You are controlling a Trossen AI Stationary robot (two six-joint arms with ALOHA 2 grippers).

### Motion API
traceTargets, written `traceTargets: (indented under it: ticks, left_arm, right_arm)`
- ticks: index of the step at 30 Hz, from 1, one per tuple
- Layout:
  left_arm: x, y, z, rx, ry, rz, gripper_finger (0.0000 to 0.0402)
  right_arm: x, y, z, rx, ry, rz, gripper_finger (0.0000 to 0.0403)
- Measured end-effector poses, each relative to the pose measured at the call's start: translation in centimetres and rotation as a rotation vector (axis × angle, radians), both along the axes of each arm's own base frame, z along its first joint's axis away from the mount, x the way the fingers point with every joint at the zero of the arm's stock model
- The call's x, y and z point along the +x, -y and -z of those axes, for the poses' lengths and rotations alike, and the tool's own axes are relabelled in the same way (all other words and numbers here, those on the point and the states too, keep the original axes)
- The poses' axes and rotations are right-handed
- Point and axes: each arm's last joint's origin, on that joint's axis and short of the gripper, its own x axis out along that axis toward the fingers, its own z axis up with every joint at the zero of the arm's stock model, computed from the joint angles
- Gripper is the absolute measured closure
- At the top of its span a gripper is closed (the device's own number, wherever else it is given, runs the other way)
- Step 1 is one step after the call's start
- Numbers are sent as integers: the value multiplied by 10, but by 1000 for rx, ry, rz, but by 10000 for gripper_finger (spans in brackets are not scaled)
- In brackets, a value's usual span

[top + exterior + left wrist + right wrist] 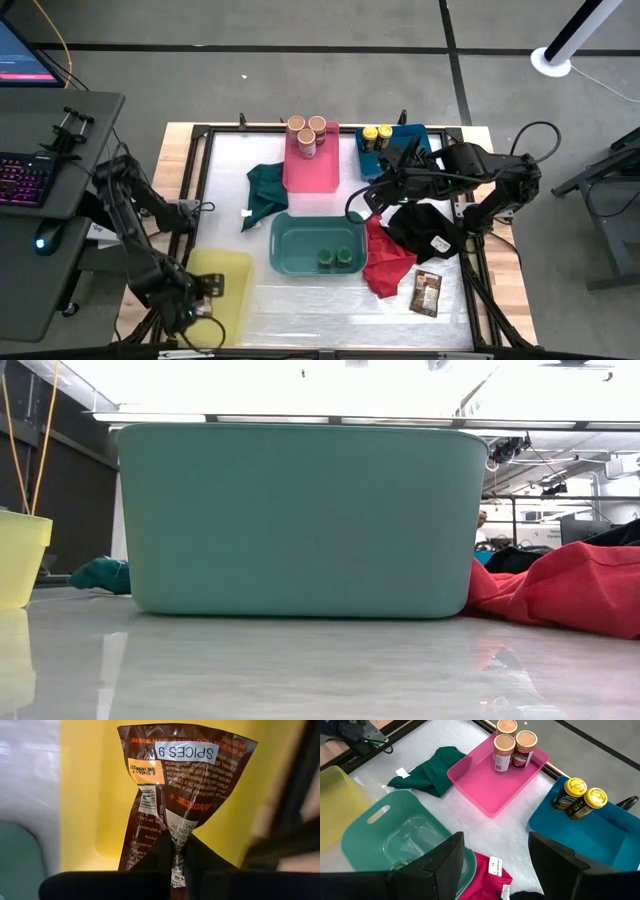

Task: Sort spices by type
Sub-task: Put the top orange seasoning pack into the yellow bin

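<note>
My left gripper (203,292) hangs over the yellow bin (228,270) at the table's near left, shut on a brown spice packet (175,785). A second brown packet (427,293) lies flat on the table at the near right. Three tan-lidded jars (307,133) stand in the pink bin (312,172). Two yellow-lidded jars (377,137) stand in the blue bin (415,138), and two green-lidded jars (335,258) in the teal bin (300,240). My right gripper (495,847) hovers open above the table between the blue and teal bins, with nothing between its fingers. My left gripper pinches the packet by one narrow end (176,837) between its two fingers, coming from above and pointing down. The foil is crumpled together at the pinch. The packet hangs below the fingers, its printed face spread wider toward the free end, over the yellow bin's inside (85,795).
A red cloth (385,262) and a black cloth (430,230) lie heaped to the right of the teal bin, under the right arm. A dark green cloth (265,190) lies left of the pink bin. A black frame (200,160) borders the table.
</note>
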Motion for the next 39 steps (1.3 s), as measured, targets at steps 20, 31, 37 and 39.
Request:
traceTargets:
  ticks: [20,31,37,39]
  left_arm:
    - [12,-6,58,78,-133,165,397]
    - [8,-12,69,63,-216,176,367]
    - [11,-7,69,16,-180,226,365]
    - [12,-5,69,-6,-163,209,365]
  right_arm:
    - [1,2,0,15,24,37,188]
    - [1,3,-1,13,39,63,188]
    - [1,3,-1,10,40,65,188]
    - [1,3,-1,8,41,66,188]
